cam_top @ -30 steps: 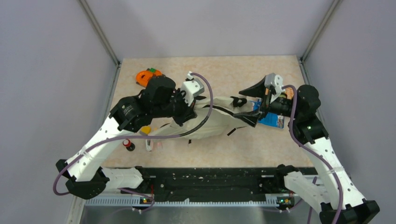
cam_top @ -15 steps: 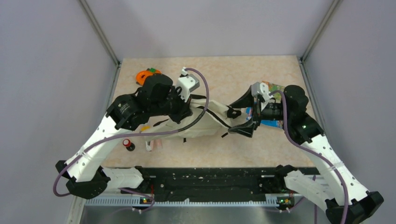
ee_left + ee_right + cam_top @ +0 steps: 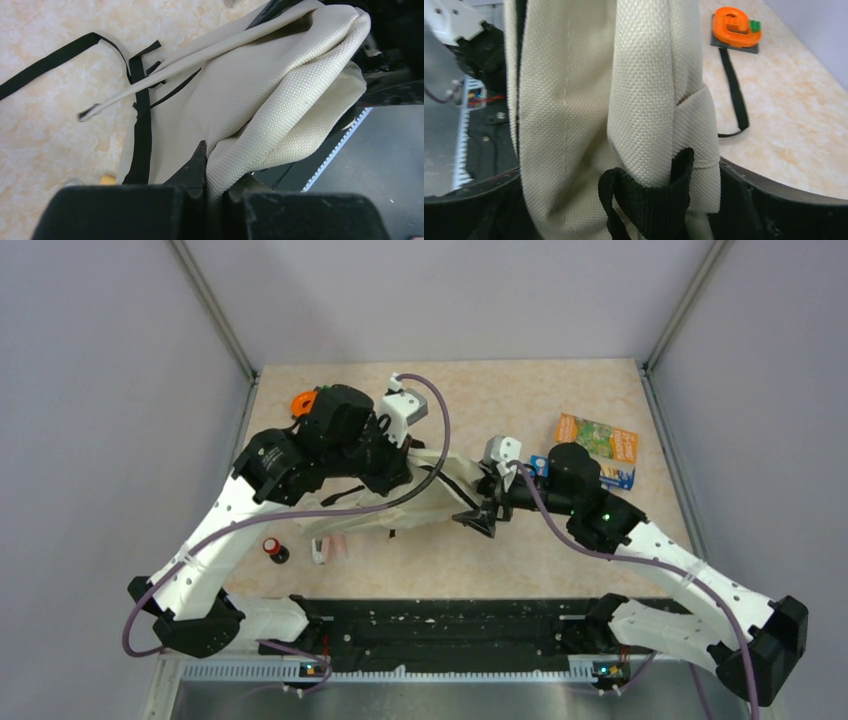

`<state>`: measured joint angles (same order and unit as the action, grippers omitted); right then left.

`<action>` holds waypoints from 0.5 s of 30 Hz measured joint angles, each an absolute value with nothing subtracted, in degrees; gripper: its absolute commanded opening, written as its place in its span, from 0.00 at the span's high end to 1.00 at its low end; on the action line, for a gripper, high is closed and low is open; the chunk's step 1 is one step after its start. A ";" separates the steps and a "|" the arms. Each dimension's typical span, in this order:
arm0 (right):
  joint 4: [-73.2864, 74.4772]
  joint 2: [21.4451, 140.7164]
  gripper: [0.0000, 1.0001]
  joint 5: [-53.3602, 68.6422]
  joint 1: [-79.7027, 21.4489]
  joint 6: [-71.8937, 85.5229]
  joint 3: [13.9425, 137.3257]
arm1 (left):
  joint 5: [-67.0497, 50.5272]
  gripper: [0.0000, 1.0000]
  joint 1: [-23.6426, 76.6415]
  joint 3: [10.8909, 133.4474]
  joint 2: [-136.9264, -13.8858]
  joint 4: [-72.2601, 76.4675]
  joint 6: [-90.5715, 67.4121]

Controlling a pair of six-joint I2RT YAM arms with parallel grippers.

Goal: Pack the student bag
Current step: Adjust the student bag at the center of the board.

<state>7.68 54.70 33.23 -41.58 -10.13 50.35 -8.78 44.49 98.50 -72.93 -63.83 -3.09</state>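
Note:
The student bag (image 3: 430, 505), cream fabric with black straps, lies bunched between my two grippers at the table's middle. My left gripper (image 3: 398, 472) is shut on a fold of the bag's cloth; in the left wrist view (image 3: 215, 170) the cloth (image 3: 265, 85) runs up out of the pinched fingers. My right gripper (image 3: 486, 498) is open. Its jaws stand wide on either side of the bag's right end (image 3: 614, 100), with a black webbing loop (image 3: 649, 200) deep between them.
An orange booklet (image 3: 597, 436) and a blue booklet (image 3: 618, 477) lie at the back right. An orange tape dispenser (image 3: 302, 402) sits at the back left, also in the right wrist view (image 3: 735, 29). A red-capped item (image 3: 272, 549) and a pink-white item (image 3: 330, 550) lie near the front left.
My right gripper has moved left, off the booklets, and now straddles the bag's right end. The bag has bunched leftward. My left gripper has shifted slightly back, still holding the cloth.

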 measured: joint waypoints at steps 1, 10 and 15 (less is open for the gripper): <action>6.37 55.18 0.29 31.05 -42.33 -10.63 49.39 | -9.04 1.00 44.47 98.59 -72.97 -63.99 -3.09; 5.37 56.05 1.00 18.90 -43.00 -5.89 50.96 | -7.53 0.48 44.34 100.51 -73.56 -64.64 -2.28; 12.62 55.99 1.00 14.83 -42.24 7.31 54.72 | 0.23 0.08 44.38 100.18 -72.42 -57.67 -0.86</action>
